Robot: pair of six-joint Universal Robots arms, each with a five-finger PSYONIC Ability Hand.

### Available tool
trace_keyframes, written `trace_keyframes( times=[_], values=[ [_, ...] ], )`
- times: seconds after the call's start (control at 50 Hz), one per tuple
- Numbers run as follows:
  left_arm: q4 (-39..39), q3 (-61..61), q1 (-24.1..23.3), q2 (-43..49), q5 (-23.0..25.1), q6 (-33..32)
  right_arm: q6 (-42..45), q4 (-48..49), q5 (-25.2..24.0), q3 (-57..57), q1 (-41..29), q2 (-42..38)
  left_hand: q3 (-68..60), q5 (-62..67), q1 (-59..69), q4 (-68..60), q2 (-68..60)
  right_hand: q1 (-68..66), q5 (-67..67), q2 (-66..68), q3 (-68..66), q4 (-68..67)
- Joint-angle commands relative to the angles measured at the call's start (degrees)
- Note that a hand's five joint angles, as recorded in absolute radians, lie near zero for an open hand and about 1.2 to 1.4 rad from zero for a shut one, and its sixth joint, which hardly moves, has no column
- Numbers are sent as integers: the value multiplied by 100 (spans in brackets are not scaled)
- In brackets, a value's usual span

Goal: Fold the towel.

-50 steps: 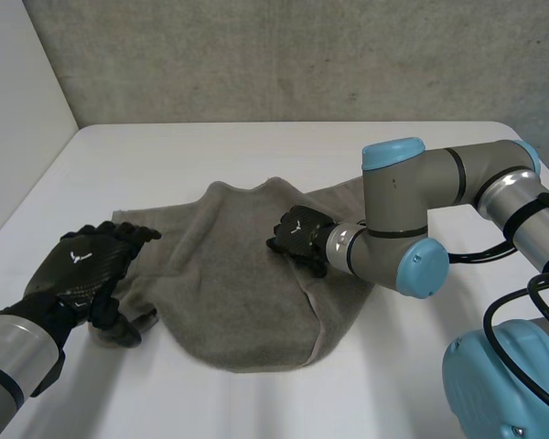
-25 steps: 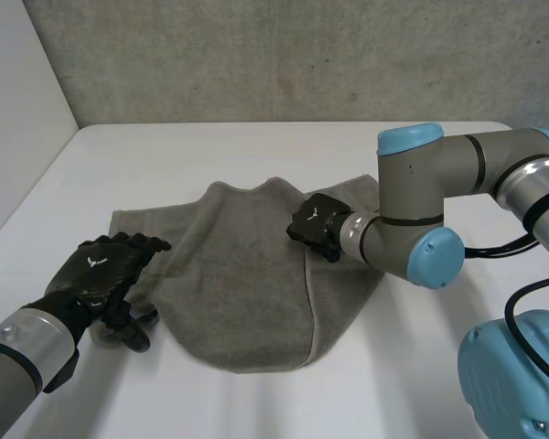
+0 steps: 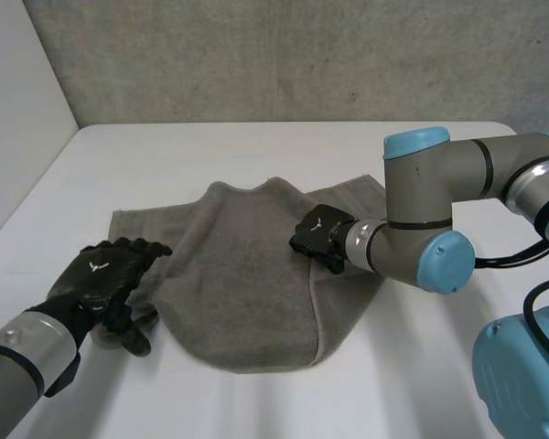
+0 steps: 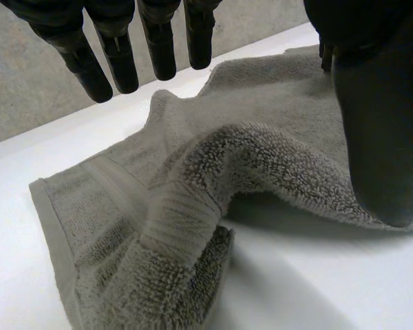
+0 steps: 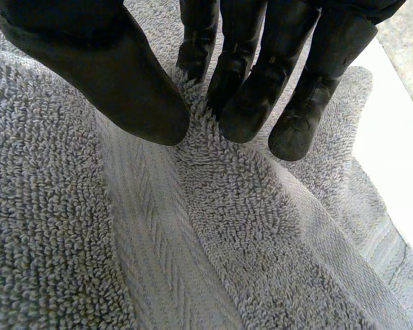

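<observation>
Grey terry towel (image 3: 247, 283) lies bunched near the middle of the white desk (image 3: 210, 155). Seen from the robot's station, its widest span runs from about 8 o'clock to 2 o'clock. A doubled-over flap forms a rounded lobe pointing toward 6 o'clock.

Left arm: enters from 7 o'clock, low over the desk. The left robot hand (image 3: 101, 279) is set palm down at the towel's 8 o'clock corner. Its fingers (image 4: 117, 62) are straight and spread above the cloth and its thumb stands apart beside a raised fold. The hand is released, with nothing grasped.

Right arm: enters from 3 o'clock, with the elbow raised and the forearm angled down toward the cloth. The right robot hand (image 3: 318, 236) sits on the towel's 3 o'clock side, beside the flap's banded edge. In the right wrist view, its fingertips (image 5: 248, 103) and thumb dig into the pile and pinch a small ridge of towel between them.
</observation>
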State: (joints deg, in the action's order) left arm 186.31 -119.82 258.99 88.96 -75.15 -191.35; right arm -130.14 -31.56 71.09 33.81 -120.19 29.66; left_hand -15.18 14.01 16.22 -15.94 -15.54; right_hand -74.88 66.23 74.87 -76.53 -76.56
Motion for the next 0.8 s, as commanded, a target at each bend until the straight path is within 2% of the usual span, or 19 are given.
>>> trace_keyframes(
  times=[0.02,0.04,0.06,0.08,0.1,0.14,0.16,0.2,0.22,0.26,0.34,0.48,0.52,0.54,0.58,0.62,0.68,0.8],
  values=[
    [2,-41,-24,7,0,-8,-213,53,1,-15,188,153,-91,-792,-14,-14,-55,-512,377,513,-347,-344],
    [-7,-50,-33,7,0,-8,-414,79,1,-49,302,267,-642,-241,537,-565,-606,-512,377,513,-347,-344],
    [-7,-50,-33,7,0,-8,-416,79,1,-50,303,268,-647,-236,543,-571,-612,-512,377,513,-347,-344],
    [-7,-50,-50,25,0,-8,-720,149,36,-58,416,381,-1447,564,1342,-1370,-1411,-512,377,513,-347,-344],
    [-7,-50,-50,25,0,-8,-723,150,36,-59,417,383,-1455,572,1350,-1378,-1419,-512,377,513,-347,-344],
    [-16,-59,-51,42,-9,-8,-1685,526,167,11,714,689,-2677,1794,2573,-2600,-2641,-512,377,513,-347,-344],
    [-16,-59,-50,42,-9,-8,-1690,528,168,12,716,690,-2683,1800,2578,-2606,-2647,-512,377,513,-347,-344],
    [-42,-112,-42,42,-9,-16,-2845,895,579,256,1144,1066,-3804,2922,3700,-3728,-3769,-512,377,513,-347,-344],
    [-42,-112,-42,42,-9,-16,-2850,897,581,258,1147,1068,-3810,2927,3705,-3733,-3774,-512,377,513,-347,-344],
    [-51,-164,-33,42,9,-34,-3612,1124,1132,756,1505,1418,-4095,3212,3991,-4019,-4059,-512,377,513,-347,-344],
    [-51,-182,-15,68,9,-87,-3756,1256,1363,1266,1717,1708,-4079,3196,3975,-4003,-4043,-512,377,513,-347,-344],
    [-42,-50,-59,552,18,-104,-3738,1609,1372,2262,1876,2132,-3709,2826,3604,-3632,-3673,-512,377,513,-347,-344],
    [-51,160,-155,884,35,-104,-3729,1836,1363,2682,1876,2289,-2572,1689,2468,-2496,-2536,-512,377,513,-347,-344],
    [-51,161,-156,886,35,-104,-3729,1837,1363,2684,1876,2290,-2565,1682,2461,-2488,-2529,-512,377,513,-347,-344],
    [-60,388,-305,1218,18,-104,-3703,2047,1354,2999,1876,2421,-1309,426,1204,-1232,-1273,-512,377,513,-347,-344],
    [-69,494,-340,1333,-17,-104,-3677,2126,1354,3113,1876,2465,-820,-62,716,-744,-785,-512,377,513,-347,-344],
    [-60,617,-349,1509,-18,-104,-3624,2250,1354,3298,1902,2501,-379,-504,274,-302,-343,-512,377,513,-347,-344],
    [72,785,-349,1835,-26,-113,-3624,2356,1346,3527,2043,2501,-445,-437,341,-369,-410,-512,377,513,-347,-344]
  ],
)
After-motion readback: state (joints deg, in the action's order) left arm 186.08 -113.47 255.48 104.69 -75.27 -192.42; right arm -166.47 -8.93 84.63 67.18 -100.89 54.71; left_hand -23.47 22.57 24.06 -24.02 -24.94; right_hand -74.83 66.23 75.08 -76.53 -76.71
